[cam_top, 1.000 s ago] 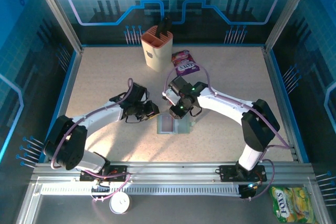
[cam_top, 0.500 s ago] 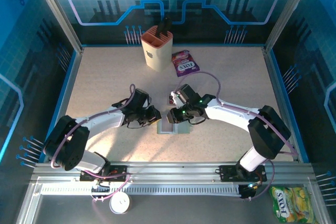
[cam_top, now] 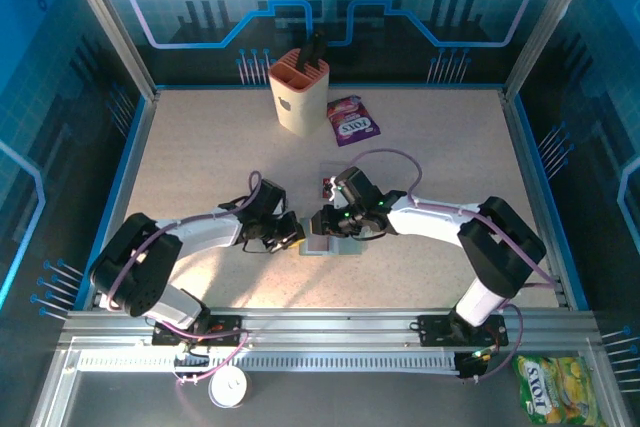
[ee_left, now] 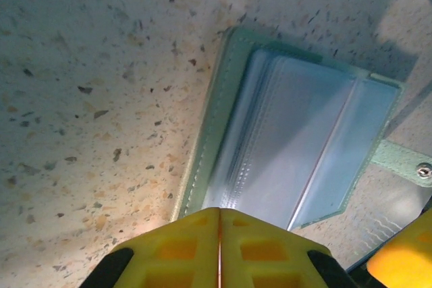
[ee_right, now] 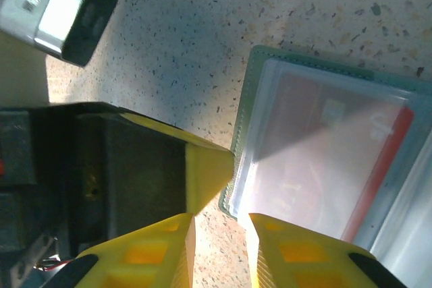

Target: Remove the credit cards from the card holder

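Observation:
The card holder [cam_top: 327,245] lies open on the table between the two arms; the left wrist view shows its green border and clear sleeves [ee_left: 297,146]. In the right wrist view a red credit card [ee_right: 386,160] shows through a sleeve of the card holder [ee_right: 317,166]. My left gripper [ee_left: 219,215] is shut, its yellow tips over the holder's near edge. That left finger [ee_right: 208,175] touches the holder's left border in the right wrist view. My right gripper [ee_right: 220,237] hangs low at the same border, jaws slightly apart with bare table between them.
A beige slotted cup [cam_top: 299,92] and a purple candy packet [cam_top: 352,120] stand at the back. A small reddish item [cam_top: 328,187] lies just behind the right gripper. A yellow candy bag [cam_top: 555,387] and a white disc [cam_top: 229,387] lie outside the table's front rail.
Both grippers have come in and down onto the holder's left side. The left gripper's jaws have shut. The right wrist has turned.

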Robot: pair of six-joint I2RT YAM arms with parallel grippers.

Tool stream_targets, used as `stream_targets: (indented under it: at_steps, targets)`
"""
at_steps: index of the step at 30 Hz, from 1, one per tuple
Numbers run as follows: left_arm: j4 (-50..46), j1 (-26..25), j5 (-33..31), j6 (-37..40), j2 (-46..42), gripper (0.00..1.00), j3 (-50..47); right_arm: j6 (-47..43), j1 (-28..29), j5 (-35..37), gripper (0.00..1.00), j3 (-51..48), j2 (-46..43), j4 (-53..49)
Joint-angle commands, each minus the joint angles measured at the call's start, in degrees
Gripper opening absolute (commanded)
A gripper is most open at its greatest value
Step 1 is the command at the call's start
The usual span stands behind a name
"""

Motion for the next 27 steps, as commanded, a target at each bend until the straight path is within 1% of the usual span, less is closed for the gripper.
stream_targets:
  at_steps: [1, 8, 15, 23, 27]
  targets:
    - [0.6, -0.9, 1.2, -0.7, 1.2, 0.08, -0.1, 2.5, -1.1, -1.8, 0.28, -0.9, 1.2, 1.2]
    - [0.3, -1.1, 0.1, -0.4, 0.9, 0.07, -0.3, 2.3, -1.9, -3.9, 0.29, -0.9, 2.4, 0.1]
    - [0.6, -1.0, -2.2, -0.7, -2.1, 0.08, -1.6, 1.6, -1.9, -4.1, 0.31, -0.7, 3.0, -1.0]
    - [1.4, -1.0, -1.2, -1.3, 1.2, 0.08, -1.4, 0.5, -2.0, -5.0, 0.33, 0.5, 3.2, -2.8]
    - [1.0, -1.0, -1.6, -1.5, 1.0, 0.08, -1.4, 0.2, -2.1, -4.6, 0.35, 0.6, 3.2, -3.5]
